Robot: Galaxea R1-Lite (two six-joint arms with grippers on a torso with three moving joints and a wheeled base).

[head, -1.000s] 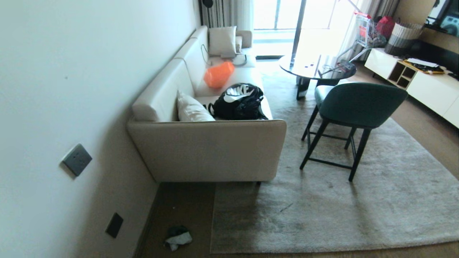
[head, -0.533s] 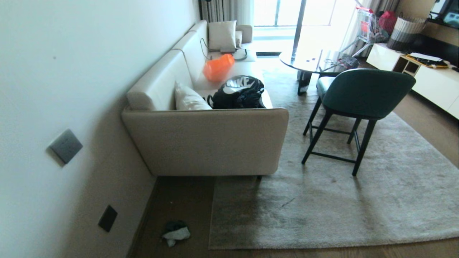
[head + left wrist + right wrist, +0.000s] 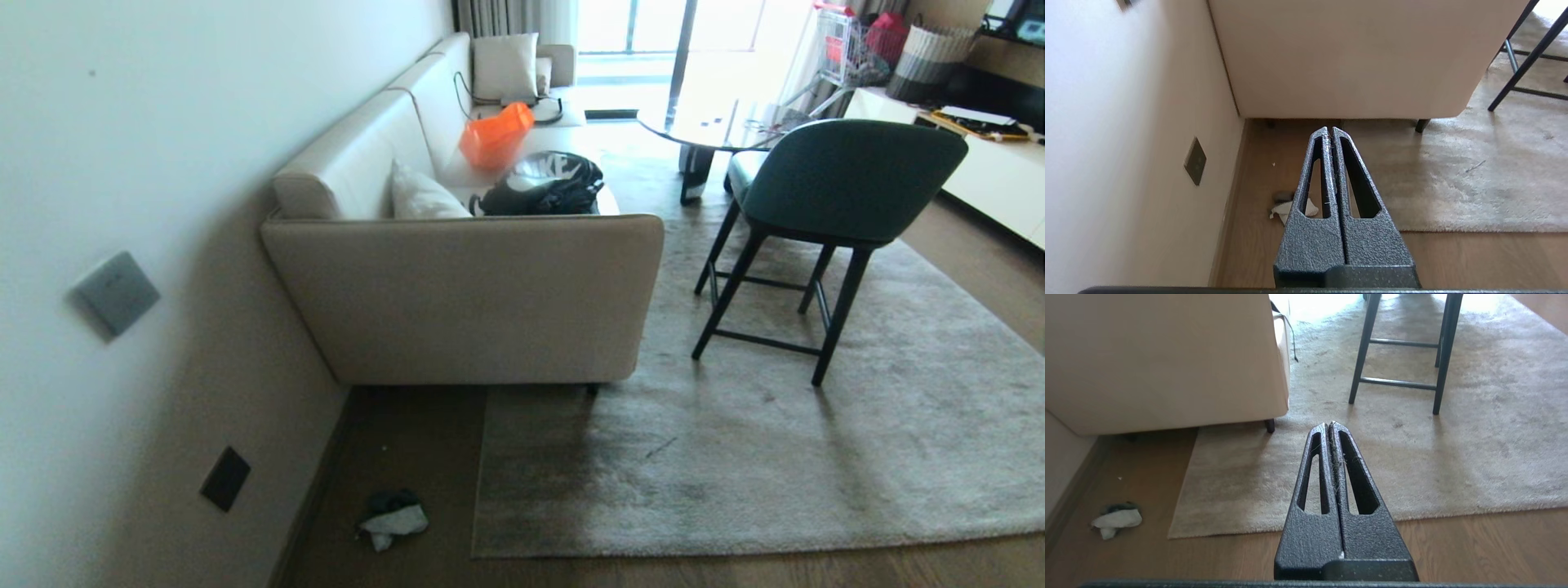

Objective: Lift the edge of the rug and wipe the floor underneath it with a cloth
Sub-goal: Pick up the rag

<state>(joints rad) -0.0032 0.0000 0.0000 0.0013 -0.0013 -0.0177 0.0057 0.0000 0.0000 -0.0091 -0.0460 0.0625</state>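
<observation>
Rug (image 3: 735, 457) in grey-beige short pile lies flat on the floor (image 3: 424, 441), and we see its near edge straight and its near-left corner square, with darker patches in the pile close to that corner. Just off the corner, on bare brown planks near the baseboard, sits the cloth (image 3: 392, 518), a small crumpled rag of dark green and white, apart from the rug. A beige sofa (image 3: 473, 294) stands over the rug's far-left part, one leg at its edge. A green chair (image 3: 841, 180) stands on the rug further right, its dark legs planted in the pile. Our left gripper (image 3: 1331, 132) hangs above the planks near the cloth, jaws pressed together and empty; our right gripper (image 3: 1329, 426) hangs over the rug's near edge, jaws likewise together.
</observation>
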